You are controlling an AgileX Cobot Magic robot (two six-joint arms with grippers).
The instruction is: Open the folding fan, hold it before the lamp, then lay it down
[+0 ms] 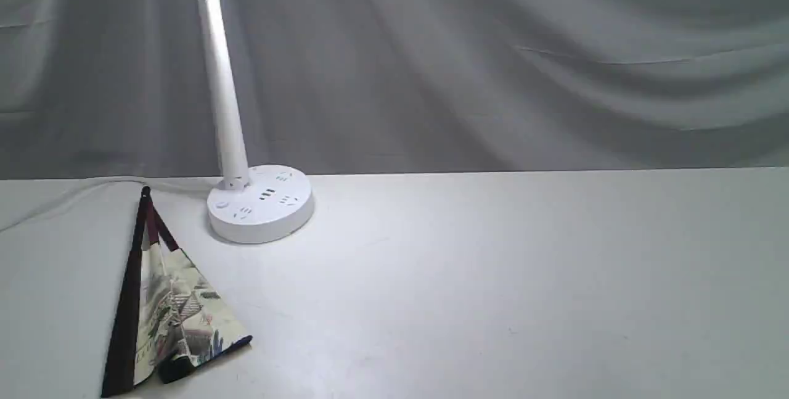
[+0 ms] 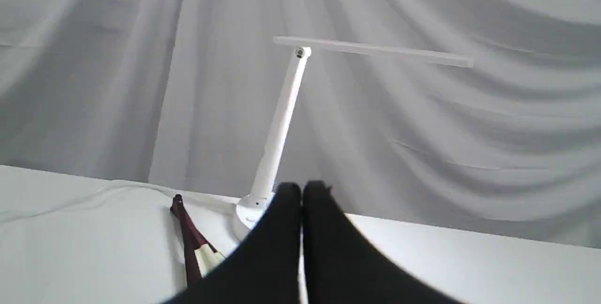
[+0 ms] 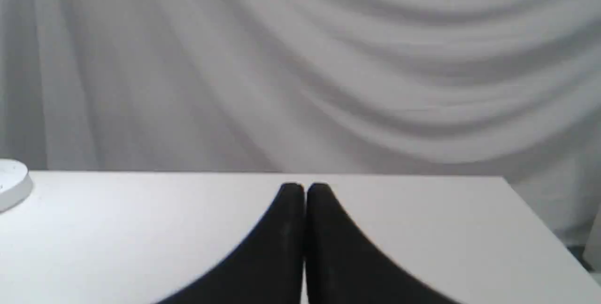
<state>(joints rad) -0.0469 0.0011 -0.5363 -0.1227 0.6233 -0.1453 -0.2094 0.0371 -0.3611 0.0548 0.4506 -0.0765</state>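
The left gripper (image 2: pixel 302 189) has its two black fingers pressed together with only a hairline seam between them, and it holds nothing. The right gripper (image 3: pixel 305 187) is the same: fingers closed tip to tip, empty. Both hang above the table (image 1: pixel 493 275), touching nothing, and each appears only in its own wrist view.

Beyond the left gripper's tips, the left wrist view catches the dark maroon ribs and a sliver of cream paper of the folding fan (image 1: pixel 172 306); the rest is hidden behind the fingers. The exterior view shows all of it. The fan lies at the near left of the table, partly spread into a narrow wedge, with its pivot end pointing far toward the lamp (image 1: pixel 228 109) and its wide painted end nearest the camera. A dark guard rib runs along its left edge. The pivot sits near the lamp's round base but apart from it.

The lamp stands at the far left, its stem leaning slightly and its long flat head reaching right. The right wrist view catches only an edge of its base; the sockets on top show clearly in the exterior view alone.

Counted: two grippers, one fan, one lamp and one pale cable (image 1: pixel 74 192) trailing left from behind the base.

The table is plain white and matte. A grey curtain (image 1: pixel 555 66) hangs in loose folds behind it.
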